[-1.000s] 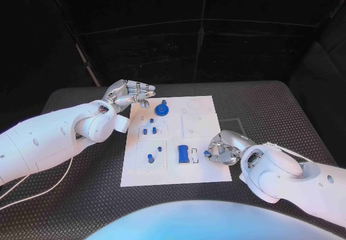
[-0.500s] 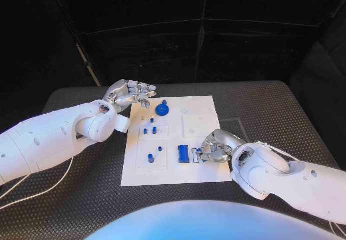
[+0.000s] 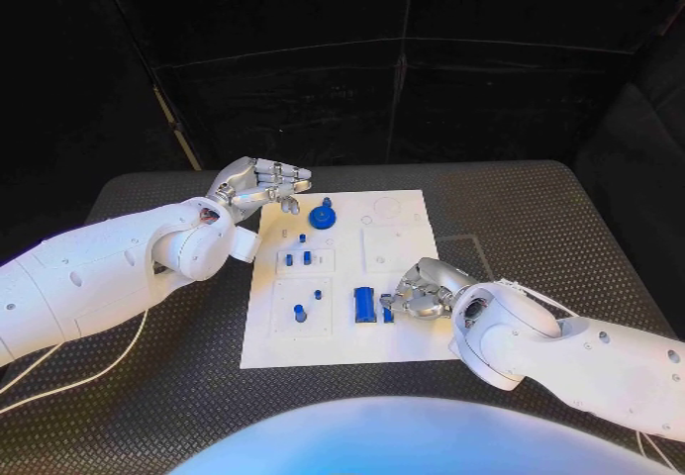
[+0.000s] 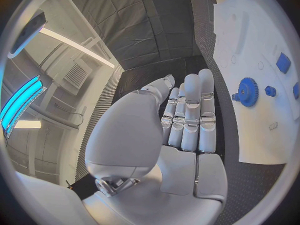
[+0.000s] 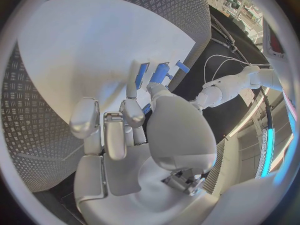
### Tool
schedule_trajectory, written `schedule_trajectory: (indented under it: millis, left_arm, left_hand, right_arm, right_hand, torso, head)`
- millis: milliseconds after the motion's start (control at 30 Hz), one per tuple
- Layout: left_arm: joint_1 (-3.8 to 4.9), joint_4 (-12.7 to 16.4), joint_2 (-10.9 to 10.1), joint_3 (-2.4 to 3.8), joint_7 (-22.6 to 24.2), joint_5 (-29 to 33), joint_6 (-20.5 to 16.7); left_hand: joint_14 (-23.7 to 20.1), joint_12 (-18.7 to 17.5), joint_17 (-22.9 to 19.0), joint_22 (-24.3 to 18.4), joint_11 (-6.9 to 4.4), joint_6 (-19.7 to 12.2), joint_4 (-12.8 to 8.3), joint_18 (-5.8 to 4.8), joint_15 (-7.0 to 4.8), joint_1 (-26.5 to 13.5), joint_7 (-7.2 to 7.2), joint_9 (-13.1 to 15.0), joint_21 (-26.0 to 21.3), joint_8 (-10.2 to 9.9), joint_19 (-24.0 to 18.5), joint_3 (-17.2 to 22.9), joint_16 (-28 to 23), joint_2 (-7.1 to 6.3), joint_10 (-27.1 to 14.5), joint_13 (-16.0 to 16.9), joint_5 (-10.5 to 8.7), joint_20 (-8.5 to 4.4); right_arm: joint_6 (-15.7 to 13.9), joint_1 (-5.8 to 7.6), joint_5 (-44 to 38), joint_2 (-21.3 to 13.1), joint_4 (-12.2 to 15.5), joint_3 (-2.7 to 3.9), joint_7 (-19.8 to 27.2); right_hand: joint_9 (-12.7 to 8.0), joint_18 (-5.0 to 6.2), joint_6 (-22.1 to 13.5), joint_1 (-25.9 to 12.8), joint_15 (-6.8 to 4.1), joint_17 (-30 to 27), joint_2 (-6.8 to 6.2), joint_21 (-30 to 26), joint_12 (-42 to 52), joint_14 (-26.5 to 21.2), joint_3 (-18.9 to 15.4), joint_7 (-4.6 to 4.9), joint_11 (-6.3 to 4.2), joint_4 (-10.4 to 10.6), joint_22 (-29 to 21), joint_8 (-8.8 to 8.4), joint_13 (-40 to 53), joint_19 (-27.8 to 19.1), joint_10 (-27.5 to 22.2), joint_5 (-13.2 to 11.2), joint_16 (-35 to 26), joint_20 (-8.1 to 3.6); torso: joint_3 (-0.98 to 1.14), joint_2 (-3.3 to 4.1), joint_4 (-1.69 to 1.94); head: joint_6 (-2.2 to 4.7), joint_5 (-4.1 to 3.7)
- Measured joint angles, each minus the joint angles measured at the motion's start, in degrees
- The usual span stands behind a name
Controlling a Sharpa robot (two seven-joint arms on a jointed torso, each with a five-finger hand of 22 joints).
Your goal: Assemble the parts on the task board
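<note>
The white task board [image 3: 401,240] lies mid-table. On it are a blue gear [image 3: 323,216], several small blue pegs [image 3: 296,259] and two upright blue blocks [image 3: 364,302] near its lower middle. My right hand [image 3: 422,295] rests over the board's lower right, fingers curled, right beside the blocks. In the right wrist view a small blue part [image 5: 146,108] shows just past the fingers of the right hand [image 5: 134,120], with the blocks [image 5: 160,73] just beyond. My left hand [image 3: 260,184] hovers off the board's far left corner and holds nothing. Its fingers [image 4: 189,115] are stretched out, near the gear [image 4: 248,91].
The board sits on a black ribbed mat [image 3: 542,218] that covers the table. A white cable [image 3: 86,371] trails from the left arm across the mat's left side. Dark panels stand behind the table's far edge.
My right hand has moved left across the board's lower right edge, closing in on the two blue blocks. The left hand has stayed in place.
</note>
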Motion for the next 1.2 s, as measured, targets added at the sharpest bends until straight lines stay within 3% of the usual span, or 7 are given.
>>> schedule_trajectory:
  millis: [533,700,767,933,1033,1133,1200]
  left_arm:
    - [0.0,-0.07,0.09,0.0,-0.03,0.0,0.06]
    - [0.0,-0.08,0.08,0.0,-0.06,0.0,0.08]
    - [0.0,-0.1,0.08,0.0,-0.06,0.0,0.09]
    - [0.0,-0.4,0.1,0.0,-0.05,0.06,0.16]
    - [0.0,-0.91,0.33,0.0,0.09,0.69,0.28]
    - [-0.01,-1.67,0.75,0.0,0.42,1.99,0.57]
    - [-0.03,-2.36,1.11,-0.01,0.74,2.96,0.85]
  left_hand:
    - [0.0,0.0,0.0,0.01,0.0,0.0,0.0,0.0,0.0,0.0,0.0,0.0,0.0,0.0,0.0,0.0,0.0,0.0,0.0,0.0,0.0,0.0]
    - [0.0,0.0,0.01,0.01,0.0,0.0,0.0,0.0,0.0,0.0,0.0,0.0,0.0,0.0,0.0,0.0,0.0,0.0,0.0,0.0,0.0,0.0]
    - [0.0,0.0,0.0,0.01,0.0,0.0,0.0,0.0,0.0,0.0,0.0,0.0,0.0,0.0,0.0,0.0,0.0,0.0,0.0,0.0,0.0,0.0]
    - [0.0,0.24,-0.1,-0.06,0.0,0.0,0.0,0.0,0.0,0.0,0.0,0.0,-0.2,0.23,0.0,0.0,0.0,0.0,0.0,0.0,0.0,0.0]
    - [-1.56,0.67,-0.68,-0.54,-0.15,-0.23,0.1,0.0,0.21,-0.01,-0.22,0.0,-1.14,0.23,-1.28,-0.44,-1.31,0.01,-0.28,0.0,-0.21,0.18]
    - [-7.3,0.9,-3.8,-3.22,0.32,-0.33,0.35,0.0,1.03,-0.57,-0.32,0.0,-5.8,0.43,-6.25,-0.83,-7.83,0.18,-0.75,-0.18,-0.22,0.89]
    - [-10.38,0.86,-6.82,-6.49,0.61,-0.55,0.51,0.0,2.16,-0.68,-0.1,0.0,-10.58,0.53,-10.42,-0.95,-14.3,0.29,-1.04,-0.61,-0.21,1.95]
  right_arm:
    - [0.05,0.01,-0.24,0.52,-0.57,0.01,-0.48]
    - [-0.35,0.01,-0.49,-0.77,0.38,0.0,0.26]
    - [-0.89,0.01,-0.37,-1.74,0.77,-0.02,1.28]
    - [-3.36,0.09,3.91,-4.49,0.92,0.02,9.45]
    - [-4.46,0.98,10.75,-4.92,-0.85,0.62,17.59]
    - [-5.01,3.04,20.33,-4.91,-4.23,1.12,26.59]
    - [-5.06,4.44,26.39,-4.56,-6.95,1.21,31.71]
  right_hand:
    - [0.1,0.0,0.0,0.0,0.0,0.0,0.0,0.0,0.0,0.0,-0.86,0.0,0.0,-0.16,-0.24,-0.21,-0.01,0.0,-0.01,-1.47,0.0,0.0]
    - [0.34,-0.01,-0.38,1.23,0.01,0.0,0.47,-0.21,-0.01,0.0,-2.65,0.38,0.0,-0.22,-0.86,-0.74,-0.08,0.0,-0.01,-5.58,0.0,0.0]
    - [0.28,-0.01,-1.53,1.24,0.01,-0.01,0.46,-1.05,-1.71,0.0,-3.63,0.91,0.65,-0.1,-2.02,-1.55,-1.27,-0.86,-0.69,-8.14,-0.54,0.39]
    - [-0.83,0.12,-6.84,4.05,1.69,-1.0,1.41,-6.36,-10.68,-0.02,-4.85,2.89,2.37,-0.57,-10.18,-4.7,-8.12,-6.05,-5.96,-11.29,-4.79,1.47]
    - [-1.28,1.33,-8.13,7.17,2.1,-4.85,2.3,-9.92,-15.12,-0.03,-5.08,3.85,2.89,-1.42,-15.08,-5.59,-11.76,-8.9,-8.92,-11.24,-7.88,2.09]
    - [-1.66,3.6,-9.14,10.95,2.94,-16.11,3.38,-18.22,-24.08,-2.25,-4.78,4.47,3.55,-2.98,-26.15,-6.24,-18.99,-15.35,-14.9,-10.84,-16.51,2.64]
    - [-1.98,3.6,-9.39,12.64,3.51,-28.56,3.89,-22.9,-28.11,-7.1,-4.65,4.73,4.13,-3.25,-30.36,-6.69,-22.3,-18.3,-18.32,-11.52,-27.45,3.23]
  torso:
    - [0.05,-0.09,-0.03]
    - [0.08,-0.12,-0.08]
    - [0.09,-0.13,-0.08]
    - [0.08,-0.3,-0.15]
    - [0.05,-0.59,-0.3]
    - [-0.05,-0.99,-0.43]
    - [-0.19,-1.42,-0.48]
  head:
    - [0.0,0.09]
    - [0.0,0.15]
    - [0.0,0.15]
    - [0.0,0.07]
    - [0.01,-0.1]
    - [0.45,-0.21]
    - [0.86,-0.39]
